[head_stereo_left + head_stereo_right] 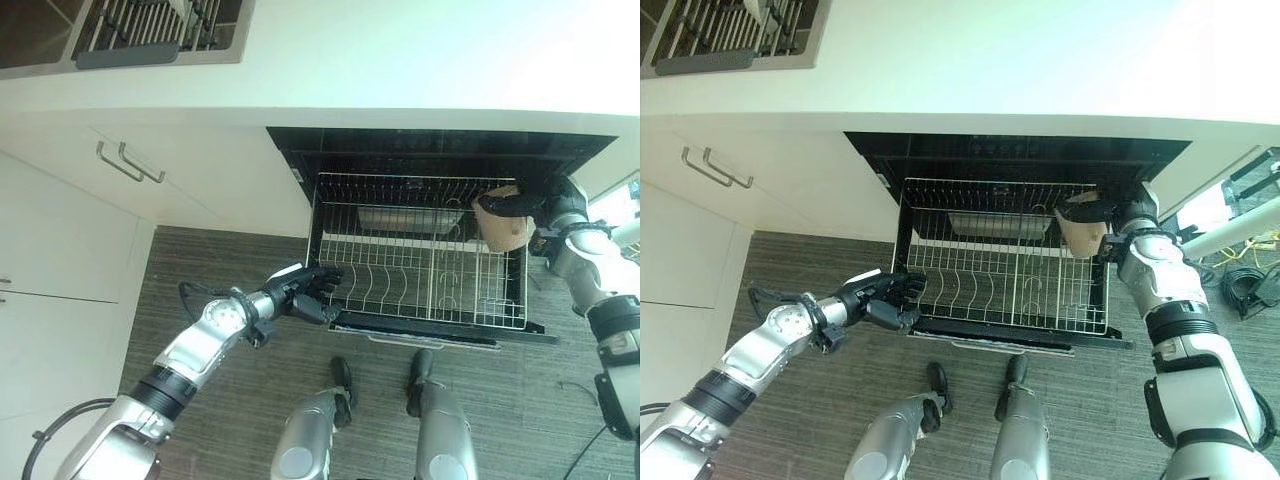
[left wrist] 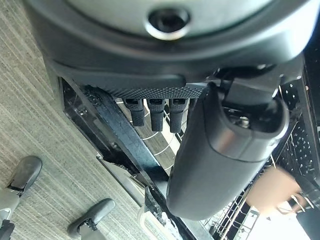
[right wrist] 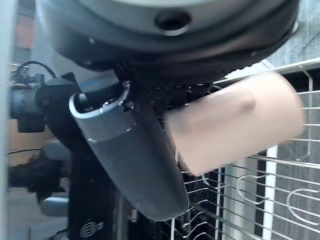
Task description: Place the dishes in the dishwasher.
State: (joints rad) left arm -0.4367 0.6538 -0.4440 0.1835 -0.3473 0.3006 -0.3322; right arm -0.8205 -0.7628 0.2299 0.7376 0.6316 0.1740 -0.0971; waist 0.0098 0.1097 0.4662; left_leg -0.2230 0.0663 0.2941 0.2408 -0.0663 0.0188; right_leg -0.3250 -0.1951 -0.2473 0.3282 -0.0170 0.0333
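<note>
A white table [image 1: 400,70] runs across the far side of the scene, with a sink [image 1: 130,35] set into it at the far left and white cupboards [image 1: 70,240] below. Under the table the dishwasher [image 1: 440,150] stands open, and its wire rack [image 1: 420,255] is pulled out over the grey floor [image 1: 220,290], which leaves the rows of tines open to reach from above. A shallow metal tray [image 1: 400,218] lies at the back of the rack.

The left robot hand [image 1: 310,290] is at the rack's front left corner, fingers open at the dark front edge [image 2: 125,145]; the left wrist view shows them reaching over it. This looks like a steadying touch that keeps the rack drawn out while the other arm loads.

The right robot hand [image 1: 1120,222] is at the rack's far right corner and holds a beige cup [image 1: 1082,226]. Its thumb [image 3: 140,165] and fingers are wrapped round the cup's side, and the cup lies tilted on its side above the wires rather than upright, probably so it can go in mouth down between the tines. The cup appears not yet set down. The step in hand is judged to be lowering it into the right part of the rack, with care that its rim does not catch on a wire.
</note>
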